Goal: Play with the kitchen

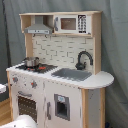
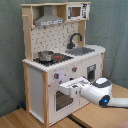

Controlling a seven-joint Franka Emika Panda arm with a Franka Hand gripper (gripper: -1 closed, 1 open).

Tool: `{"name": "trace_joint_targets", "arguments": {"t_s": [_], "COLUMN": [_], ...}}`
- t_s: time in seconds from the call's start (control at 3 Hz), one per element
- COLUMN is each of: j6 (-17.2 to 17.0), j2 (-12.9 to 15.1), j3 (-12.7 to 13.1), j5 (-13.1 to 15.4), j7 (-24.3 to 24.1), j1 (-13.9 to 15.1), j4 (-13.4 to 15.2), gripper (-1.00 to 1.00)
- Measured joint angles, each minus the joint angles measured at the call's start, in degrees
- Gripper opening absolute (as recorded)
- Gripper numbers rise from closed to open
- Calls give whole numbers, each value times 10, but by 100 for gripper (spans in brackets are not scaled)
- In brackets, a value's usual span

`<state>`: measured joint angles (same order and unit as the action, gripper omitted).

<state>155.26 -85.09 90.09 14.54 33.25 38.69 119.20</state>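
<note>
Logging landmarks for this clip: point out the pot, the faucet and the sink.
pot [image 2: 46,56], second exterior view, its metal side wall.
faucet [image 1: 84,56], first exterior view, the black arch.
sink [image 1: 71,74], first exterior view, the grey basin floor.

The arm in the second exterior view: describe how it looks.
The arm is white, with smooth rounded housings and a bulbous joint bearing a small glowing blue light. Toward the kitchen it narrows into a boxier white wrist section with small dark details. No loose cables or readable markings show. In the first exterior view only a white rounded part at the bottom edge and the gripper tip at the left edge show.
</note>
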Motion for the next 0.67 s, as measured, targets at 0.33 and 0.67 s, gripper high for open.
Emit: {"name": "trace_joint_targets", "arguments": {"t_s": [0.33, 0.67], "j6": [-22, -21], "j2": [0, 2], "j3": [0, -32], "j5": [0, -1], "j7": [0, 5], "j1": [-45, -76], "j4": [31, 72], "gripper": [100, 100]}}
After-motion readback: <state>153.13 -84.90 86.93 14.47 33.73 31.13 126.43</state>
